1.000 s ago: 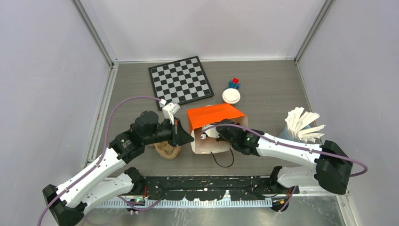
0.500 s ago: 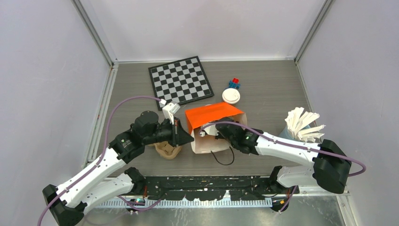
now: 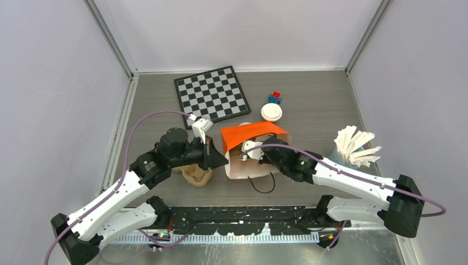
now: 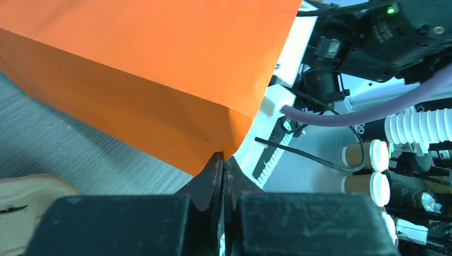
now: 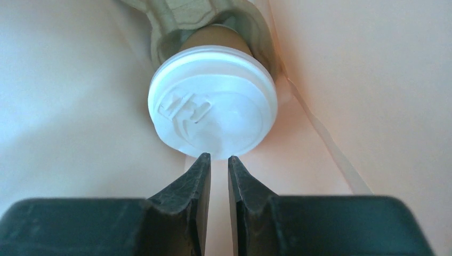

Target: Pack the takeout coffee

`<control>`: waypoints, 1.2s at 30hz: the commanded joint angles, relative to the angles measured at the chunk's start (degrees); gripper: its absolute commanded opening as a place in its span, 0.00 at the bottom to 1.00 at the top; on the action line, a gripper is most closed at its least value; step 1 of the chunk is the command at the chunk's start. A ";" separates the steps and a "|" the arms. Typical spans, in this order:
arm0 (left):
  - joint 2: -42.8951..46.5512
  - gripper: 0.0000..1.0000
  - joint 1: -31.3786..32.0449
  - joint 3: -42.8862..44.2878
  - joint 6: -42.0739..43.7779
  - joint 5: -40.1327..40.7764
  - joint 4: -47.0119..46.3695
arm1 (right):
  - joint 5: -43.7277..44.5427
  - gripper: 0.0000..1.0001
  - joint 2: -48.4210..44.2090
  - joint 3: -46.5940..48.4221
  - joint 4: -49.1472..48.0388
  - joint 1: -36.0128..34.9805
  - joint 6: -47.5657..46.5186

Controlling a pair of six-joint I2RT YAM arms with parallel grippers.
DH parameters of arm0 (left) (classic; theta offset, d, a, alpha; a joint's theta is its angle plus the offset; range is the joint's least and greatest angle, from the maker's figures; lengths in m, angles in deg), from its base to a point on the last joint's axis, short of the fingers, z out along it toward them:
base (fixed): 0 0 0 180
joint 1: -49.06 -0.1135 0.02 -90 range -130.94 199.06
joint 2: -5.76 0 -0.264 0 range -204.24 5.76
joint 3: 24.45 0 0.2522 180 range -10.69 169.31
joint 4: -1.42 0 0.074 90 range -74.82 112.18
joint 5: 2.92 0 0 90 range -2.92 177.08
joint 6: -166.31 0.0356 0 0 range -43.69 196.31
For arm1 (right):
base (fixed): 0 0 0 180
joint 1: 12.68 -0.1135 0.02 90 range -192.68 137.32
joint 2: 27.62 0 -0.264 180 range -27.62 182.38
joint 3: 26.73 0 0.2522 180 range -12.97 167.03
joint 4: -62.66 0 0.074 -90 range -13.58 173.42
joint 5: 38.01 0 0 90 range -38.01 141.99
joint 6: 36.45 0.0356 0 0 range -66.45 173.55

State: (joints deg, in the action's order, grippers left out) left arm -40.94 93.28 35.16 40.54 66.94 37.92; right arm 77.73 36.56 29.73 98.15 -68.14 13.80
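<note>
Nearest the bases, on the table [image 3: 325, 105]: a black cord loop [image 3: 264, 186], touching the near side of the bag. Just left of it, a tan pulp tray [image 3: 197, 176], partly hidden under the left wrist.

Over that tray, the left gripper [image 4: 223, 160]: pinches the lower corner of the orange bag [image 4: 160, 64], black fingers pressed flat together on the paper edge. Bag on its side, orange face up, white inside, mouth toward the arms. Far right in the left wrist view, past the right arm: one more brown cup [image 4: 358, 155] with a white lid and another brown cup [image 4: 358, 185] just below it; cannot tell what they stand on.

Reaching into the bag's mouth, the right gripper [image 5: 218, 160]: a narrow slit between the fingers, nothing in it, tips just at the lower rim of a white lid [image 5: 213, 114]. Behind that lid, the takeout coffee cup [image 5: 218, 37], deep inside the bag, seated in a pale pulp holder [image 5: 176, 18]. Cannot tell whether the tips touch the lid.

Off to the right, level with the bag: a fan of white strips [image 3: 356, 146].

Just beyond the bag's far edge, a second lidded cup [image 3: 271, 112], upright, only its white top showing from above. Past that, red and blue blocks [image 3: 275, 97]. Farthest back, toward the left, a chessboard [image 3: 211, 95], flat on the table and set at a slant.
</note>
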 commanded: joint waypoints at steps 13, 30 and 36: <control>-3.07 0.00 -0.11 5.80 1.46 0.14 1.69 | -12.65 0.27 -8.62 14.91 18.39 -0.19 10.41; -5.22 0.00 -0.60 11.18 -3.86 3.67 4.99 | -27.83 0.31 -10.74 25.56 26.86 -0.26 21.50; -7.33 0.00 -0.84 14.38 -4.66 4.89 7.37 | -28.83 0.31 -11.56 29.76 25.65 -0.25 25.36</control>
State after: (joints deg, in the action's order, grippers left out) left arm -47.45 92.85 45.56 37.27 70.70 44.48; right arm 51.19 27.01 55.37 125.45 -68.16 35.07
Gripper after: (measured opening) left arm 0.008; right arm 0.309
